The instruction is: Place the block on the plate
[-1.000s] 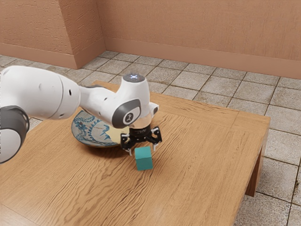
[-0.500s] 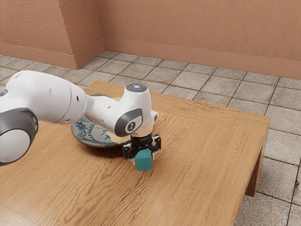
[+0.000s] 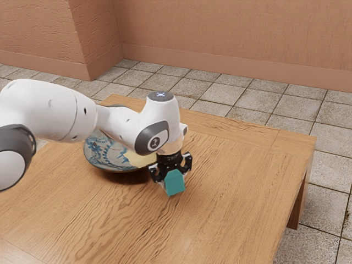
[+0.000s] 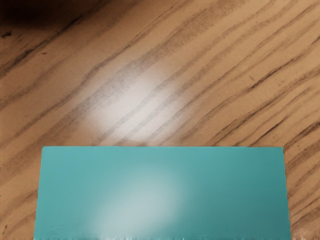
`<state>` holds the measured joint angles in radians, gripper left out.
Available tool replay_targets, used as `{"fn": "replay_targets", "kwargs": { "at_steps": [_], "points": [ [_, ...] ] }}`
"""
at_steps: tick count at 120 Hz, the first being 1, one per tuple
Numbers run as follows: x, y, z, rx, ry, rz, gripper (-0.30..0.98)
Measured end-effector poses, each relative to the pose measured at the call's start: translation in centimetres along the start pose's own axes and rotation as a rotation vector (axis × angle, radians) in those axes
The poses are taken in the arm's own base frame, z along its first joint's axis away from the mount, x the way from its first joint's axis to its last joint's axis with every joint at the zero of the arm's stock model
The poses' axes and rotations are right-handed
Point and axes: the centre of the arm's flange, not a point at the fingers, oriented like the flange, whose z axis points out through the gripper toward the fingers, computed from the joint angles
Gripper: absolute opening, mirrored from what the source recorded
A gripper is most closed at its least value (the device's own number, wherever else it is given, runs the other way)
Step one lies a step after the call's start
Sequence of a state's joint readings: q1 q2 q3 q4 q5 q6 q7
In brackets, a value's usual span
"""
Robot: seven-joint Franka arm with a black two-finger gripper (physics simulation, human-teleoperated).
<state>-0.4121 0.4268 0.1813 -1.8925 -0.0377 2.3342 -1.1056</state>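
Observation:
In the exterior view my gripper (image 3: 174, 179) is shut on the teal block (image 3: 175, 183), which hangs slightly tilted between the fingers, just above the table. The same block (image 4: 162, 192) lies large across the lower part of the wrist view. The plate (image 3: 99, 156), blue and white with a cream area, rests on the table behind the arm, toward the exterior view's left of my gripper. The arm hides part of it.
The wooden table (image 3: 236, 181) extends toward the exterior view's right and front, its edge dropping to a tiled floor (image 3: 324, 192). A reddish wall (image 3: 236, 33) stands beyond.
My gripper came down over the block and closed on it, then rose a little with it and shifted toward the exterior view's right. The block has tilted; the plate stayed put.

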Motion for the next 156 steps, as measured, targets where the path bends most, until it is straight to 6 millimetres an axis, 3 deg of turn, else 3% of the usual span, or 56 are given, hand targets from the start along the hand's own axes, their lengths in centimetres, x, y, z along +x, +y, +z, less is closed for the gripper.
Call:
{"fn": "replay_targets", "kwargs": {
  "at_steps": [22,32,42,52,62,76,91,112,128,156],
  "points": [
    [1.1,-0.1,-5.1,-0.077,0.021,-0.029,0.4],
    [3.4,-1.1,-8.0,-0.12,0.038,-0.071,0.4],
    [7.5,-2.5,-9.6,-0.146,0.065,-0.135,0.41],
    [12.6,-3.8,-9.0,-0.143,0.09,-0.203,0.41],
    [16.9,-4.9,-7.0,-0.121,0.113,-0.249,0.41],
    [19.8,-6.0,-3.9,-0.083,0.118,-0.278,0.41],
    [20.2,-6.4,-1.3,-0.051,0.103,-0.28,0.41],
    [20.2,-6.3,-1.4,-0.055,0.104,-0.275,0.53],
    [18.4,-6.1,-6.3,-0.104,0.124,-0.247,0.6],
    [13.7,-10.0,-13.5,-0.095,0.1,-0.144,0.66]
  ]
}}
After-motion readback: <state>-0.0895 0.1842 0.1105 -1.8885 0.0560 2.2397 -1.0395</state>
